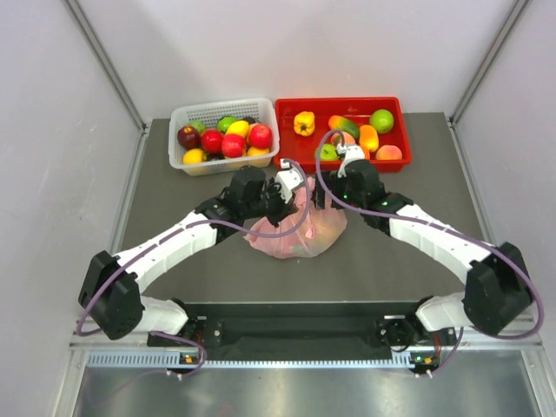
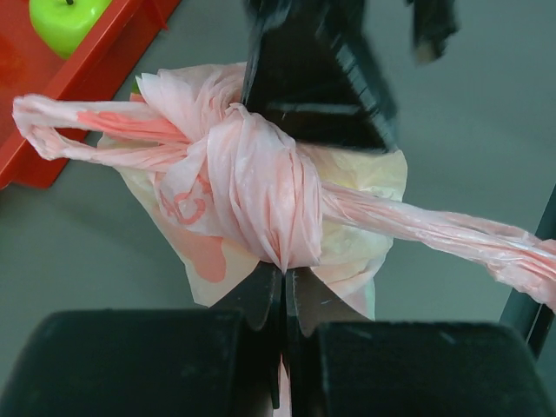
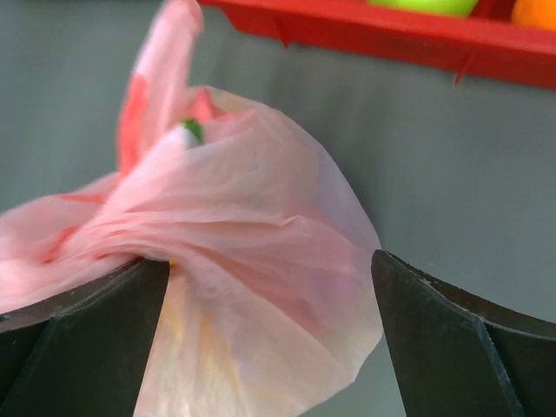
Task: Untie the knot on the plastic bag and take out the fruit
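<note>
Two claws are mid-untying: left claw (image 2: 283, 278) clamped on the knot (image 2: 261, 195), bag (image 1: 300, 234) on the desk (image 1: 217, 265) just before the tray (image 1: 347, 101), right claw (image 3: 270, 261) apart around loose plastic; next, probably close and tug outward.

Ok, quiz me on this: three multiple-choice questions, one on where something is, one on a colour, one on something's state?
1. The plastic bag lies:
A) on the table between the left gripper and right gripper
B) on the floor
C) draped over an arm

2. The tray of fruit at the far edge is:
A) blue
B) yellow
C) red

3. The knot is:
A) cut off
B) tied
C) undone

Answers:
1 A: the top view shows it on the table with a gripper at each side.
2 C: its walls are red.
3 B: the left wrist view shows the handles wound tight.
</note>
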Robot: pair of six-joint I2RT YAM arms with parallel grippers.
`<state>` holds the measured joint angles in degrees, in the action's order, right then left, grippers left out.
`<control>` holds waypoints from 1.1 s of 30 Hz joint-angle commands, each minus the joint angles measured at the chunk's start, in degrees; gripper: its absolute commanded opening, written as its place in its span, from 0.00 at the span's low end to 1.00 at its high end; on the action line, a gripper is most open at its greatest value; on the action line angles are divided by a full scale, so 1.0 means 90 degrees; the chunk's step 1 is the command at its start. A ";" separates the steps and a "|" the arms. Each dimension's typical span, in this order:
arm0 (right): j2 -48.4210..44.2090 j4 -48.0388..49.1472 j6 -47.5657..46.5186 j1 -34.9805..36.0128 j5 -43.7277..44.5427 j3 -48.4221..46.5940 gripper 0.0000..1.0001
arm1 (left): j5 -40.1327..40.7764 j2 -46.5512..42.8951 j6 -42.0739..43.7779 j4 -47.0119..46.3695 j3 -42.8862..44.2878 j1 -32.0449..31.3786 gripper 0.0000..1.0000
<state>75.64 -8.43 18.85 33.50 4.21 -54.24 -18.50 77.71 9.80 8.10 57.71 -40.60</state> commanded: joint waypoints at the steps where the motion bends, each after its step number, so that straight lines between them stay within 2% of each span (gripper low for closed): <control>1: 0.0336 0.0126 0.0171 0.0292 0.0722 -0.0331 1.00 | -0.0083 -0.0470 -0.0044 -0.0704 0.0004 -0.0001 0.00; 6: 0.0541 0.0106 0.0482 0.0311 0.1445 -0.0350 0.99 | -0.0044 -0.0588 -0.0093 -0.0821 -0.0104 -0.0001 0.00; 9: 0.0659 -0.0118 0.0979 0.0282 0.2508 -0.0438 1.00 | -0.0025 -0.0617 -0.0161 -0.0822 -0.0133 0.0009 0.00; 11: 0.0620 -0.0293 0.1389 0.0214 0.3103 -0.0380 1.00 | 0.0179 -0.0656 -0.0249 -0.0831 -0.0221 0.0009 0.00; 13: 0.0445 -0.0391 0.1625 0.0048 0.3388 -0.0185 1.00 | 0.0784 -0.0744 -0.0356 -0.0831 -0.0289 0.0009 0.00; 15: 0.0259 -0.0431 0.1918 -0.0185 0.3487 0.0126 1.00 | 0.1349 -0.0909 -0.0649 -0.0851 -0.0465 -0.0001 0.00; 19: -0.0423 -0.0519 0.2251 -0.0557 0.3556 0.0674 1.00 | 0.3028 -0.1261 -0.1070 -0.1231 -0.0923 0.0009 0.00; 22: -0.0873 -0.0548 0.2319 -0.0753 0.3575 0.1026 1.00 | 0.3645 -0.1427 -0.1284 -0.1320 -0.1187 0.0009 0.00; 27: -0.1352 -0.0870 0.2417 -0.1094 0.3693 0.1406 1.00 | 0.4223 -0.1729 -0.1460 -0.1485 -0.1461 0.0009 0.00; 31: -0.1782 -0.0822 0.2408 -0.1290 0.3644 0.1787 1.00 | 0.4117 -0.2052 -0.1597 -0.1827 -0.1783 0.0019 0.00; 33: -0.1861 -0.0725 0.2339 -0.1427 0.3489 0.1982 0.96 | 0.3952 -0.2179 -0.1626 -0.1886 -0.1861 0.0019 0.00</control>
<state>60.53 -11.90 41.10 23.77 27.27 -38.52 9.91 62.26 -4.38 -3.09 41.30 -41.98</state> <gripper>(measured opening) 0.975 0.020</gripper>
